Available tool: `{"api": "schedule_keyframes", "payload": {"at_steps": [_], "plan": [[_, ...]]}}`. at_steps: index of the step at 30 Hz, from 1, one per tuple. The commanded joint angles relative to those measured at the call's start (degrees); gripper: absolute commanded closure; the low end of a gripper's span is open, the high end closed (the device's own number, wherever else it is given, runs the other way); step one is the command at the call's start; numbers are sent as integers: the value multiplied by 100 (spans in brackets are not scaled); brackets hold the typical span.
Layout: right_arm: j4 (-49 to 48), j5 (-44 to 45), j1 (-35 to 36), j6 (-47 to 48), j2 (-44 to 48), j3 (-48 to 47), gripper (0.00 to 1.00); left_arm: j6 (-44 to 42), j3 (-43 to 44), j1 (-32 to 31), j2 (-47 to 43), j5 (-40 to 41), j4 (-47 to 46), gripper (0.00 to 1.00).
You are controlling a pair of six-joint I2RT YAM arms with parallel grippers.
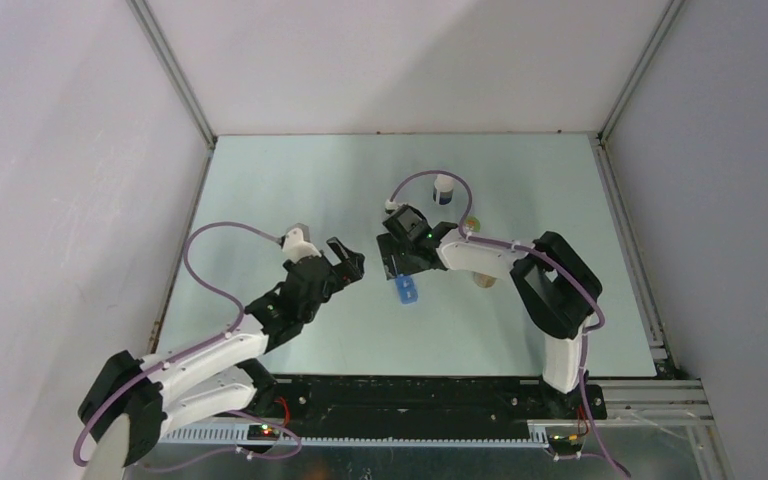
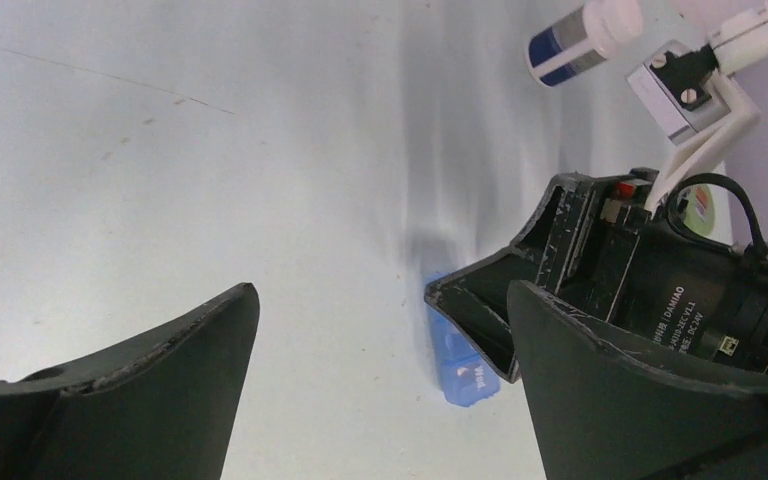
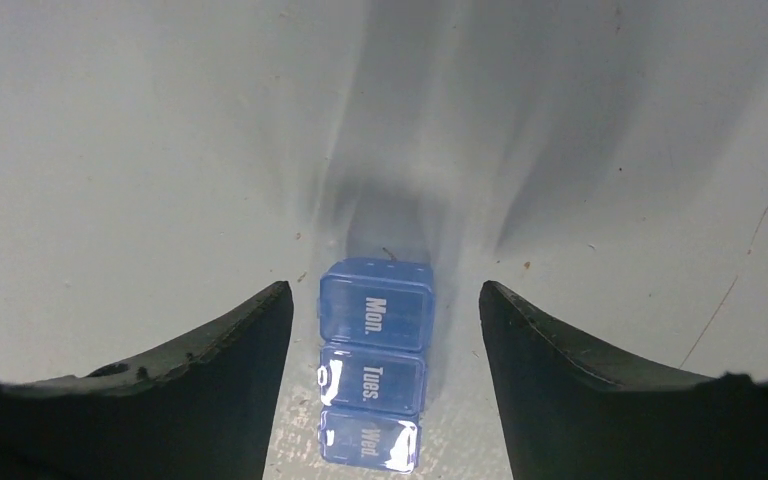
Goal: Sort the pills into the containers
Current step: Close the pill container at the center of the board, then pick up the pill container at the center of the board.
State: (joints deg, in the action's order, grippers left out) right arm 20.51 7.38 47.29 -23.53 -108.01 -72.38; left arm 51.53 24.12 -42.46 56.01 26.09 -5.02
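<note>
A blue pill container (image 1: 407, 291) with three shut lids marked Mon., Tues. and Wed. lies flat on the table. My right gripper (image 1: 396, 264) hovers over it, open. In the right wrist view its fingers stand on either side of the container (image 3: 375, 360), with a gap on both sides. My left gripper (image 1: 350, 264) is open a little to the left and holds nothing. In the left wrist view the container (image 2: 465, 375) shows partly behind the right gripper's finger. No loose pills are in view.
A white pill bottle with a dark blue label (image 1: 444, 189) stands behind the right gripper and also shows in the left wrist view (image 2: 575, 45). Two small round objects (image 1: 471, 224) (image 1: 483, 281) lie beside the right forearm. Grey walls enclose the table.
</note>
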Motion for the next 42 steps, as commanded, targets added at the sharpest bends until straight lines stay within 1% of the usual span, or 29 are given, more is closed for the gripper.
{"api": "schedule_keyframes", "payload": {"at_steps": [1, 7, 13, 16, 17, 19, 20, 23, 24, 28, 30, 35, 42], "plan": [[159, 308, 53, 106, -114, -298, 29, -1, -24, 23, -195, 734, 378, 1], [373, 234, 59, 45, -272, -467, 41, -1, -91, 30, -174, 698, 313, 1], [590, 246, 61, -64, -343, -563, 45, 14, -150, 32, -144, 649, 223, 1], [642, 236, 60, -100, -336, -566, 42, 22, -188, 33, -142, 638, 182, 1], [670, 262, 65, -119, -338, -567, 37, 26, -193, 34, -138, 642, 173, 1], [710, 317, 68, -172, -346, -567, 32, 32, -204, 31, -131, 640, 162, 1], [718, 330, 67, -216, -350, -567, 31, 32, -201, 30, -118, 631, 153, 1], [735, 318, 69, -304, -370, -573, 37, 33, -197, 32, -93, 607, 146, 1], [733, 302, 65, -348, -366, -575, 41, 33, -197, 33, -80, 588, 134, 1], [682, 272, 68, -440, -316, -571, 50, 44, -208, 34, -63, 547, 126, 1], [663, 272, 68, -437, -230, -573, 53, 75, -223, 29, -90, 582, 165, 1], [512, 160, 43, -423, 56, -510, 54, 62, -353, 30, -254, 519, -8, 1], [34, -580, -126, -699, 816, -202, 55, -128, -602, 34, -316, 53, -723, 1]]}}
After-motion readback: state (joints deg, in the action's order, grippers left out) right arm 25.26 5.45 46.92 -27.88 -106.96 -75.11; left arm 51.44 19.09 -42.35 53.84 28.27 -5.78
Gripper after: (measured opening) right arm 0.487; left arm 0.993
